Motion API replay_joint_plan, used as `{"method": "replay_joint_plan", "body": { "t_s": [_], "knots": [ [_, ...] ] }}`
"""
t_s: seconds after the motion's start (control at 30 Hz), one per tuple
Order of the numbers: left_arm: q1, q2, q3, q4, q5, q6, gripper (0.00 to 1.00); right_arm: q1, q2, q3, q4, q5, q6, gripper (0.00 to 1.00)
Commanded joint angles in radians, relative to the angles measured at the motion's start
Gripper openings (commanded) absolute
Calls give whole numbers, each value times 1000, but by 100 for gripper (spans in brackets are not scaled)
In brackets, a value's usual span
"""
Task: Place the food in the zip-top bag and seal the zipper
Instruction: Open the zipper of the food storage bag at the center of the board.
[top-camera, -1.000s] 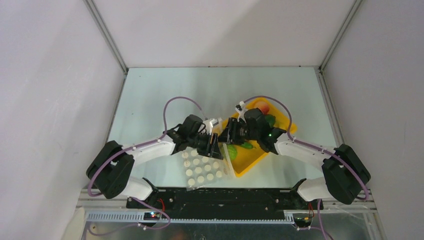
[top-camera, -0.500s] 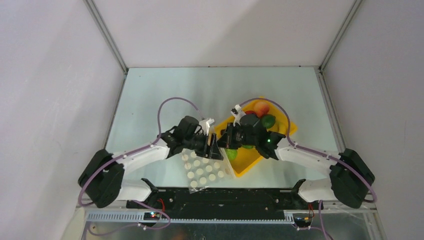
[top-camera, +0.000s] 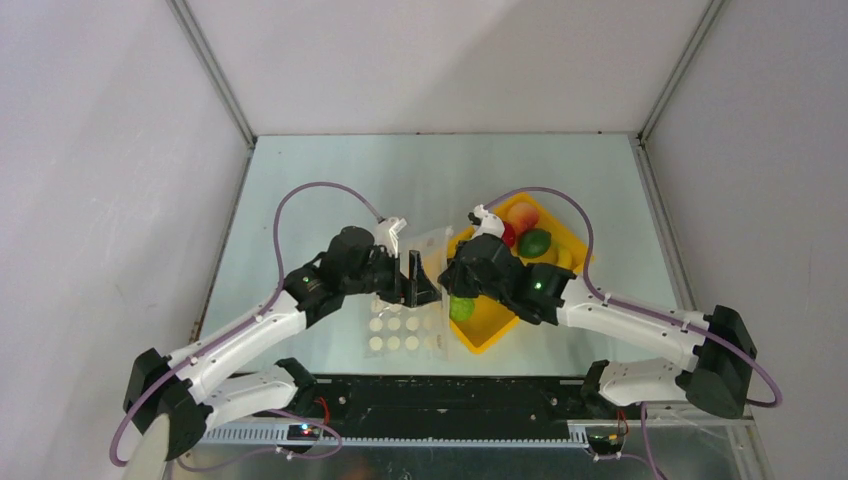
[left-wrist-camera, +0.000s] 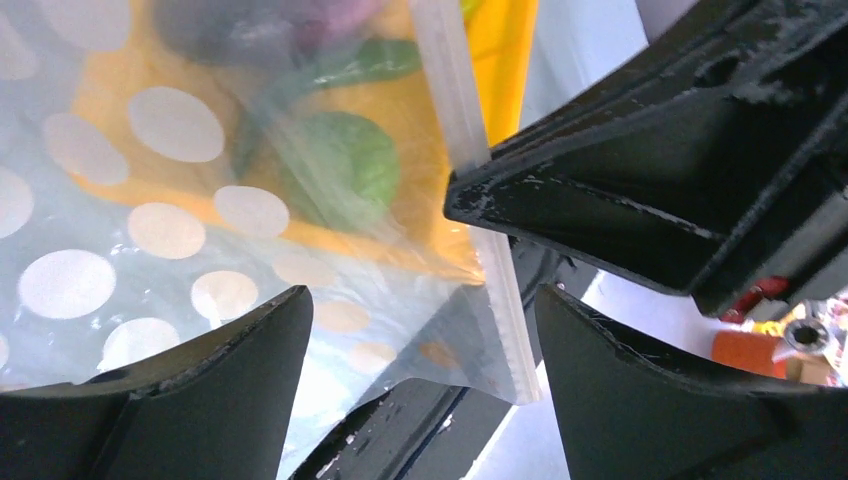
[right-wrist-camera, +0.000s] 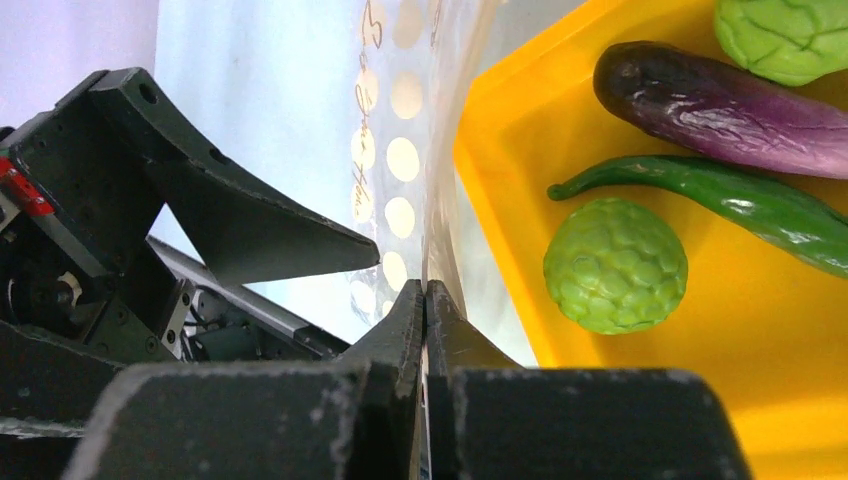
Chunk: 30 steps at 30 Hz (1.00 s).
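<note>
The zip-top bag, clear with white dots, lies just left of the yellow tray, its mouth edge lifted. My right gripper is shut on that edge; in the right wrist view the shut gripper pinches the bag. My left gripper is open beside it; in the left wrist view the gripper straddles the bag and the zipper. The food lies in the tray: eggplant, cucumber, green round fruits, peach.
The yellow tray sits right of centre, its near corner by the bag. The left gripper's finger shows close to the right one. White walls enclose the table on three sides. Purple cables arc over both arms.
The left gripper has moved a little to the left. The bag's mouth edge has risen with the right gripper. The left arm has stretched out, its elbow lower in view.
</note>
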Motion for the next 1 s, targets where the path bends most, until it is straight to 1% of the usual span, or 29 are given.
{"method": "replay_joint_plan", "body": {
  "t_s": [0.0,0.03,0.17,0.4,0.47,0.53,0.67,0.77,0.97],
  "knots": [
    [-31,-3,72,-84,-169,-10,87,31,31,97,-73,128,47,0],
    [-40,-2,87,-95,-212,-11,87,35,40,112,-81,138,48,0],
    [-72,6,114,-128,-288,-17,87,48,67,155,-113,147,76,0],
    [-97,16,125,-136,-334,-20,85,57,109,200,-137,140,92,0],
    [-98,17,131,-155,-373,-20,83,63,105,201,-127,141,86,0],
    [-98,19,138,-174,-420,-19,79,65,100,202,-121,146,80,0],
    [-109,30,149,-197,-478,-25,74,65,100,205,-122,146,88,0],
    [-131,46,167,-224,-518,-17,73,65,108,213,-129,145,94,0],
    [-163,79,186,-235,-569,8,68,65,117,224,-116,122,89,0]
  ]
}}
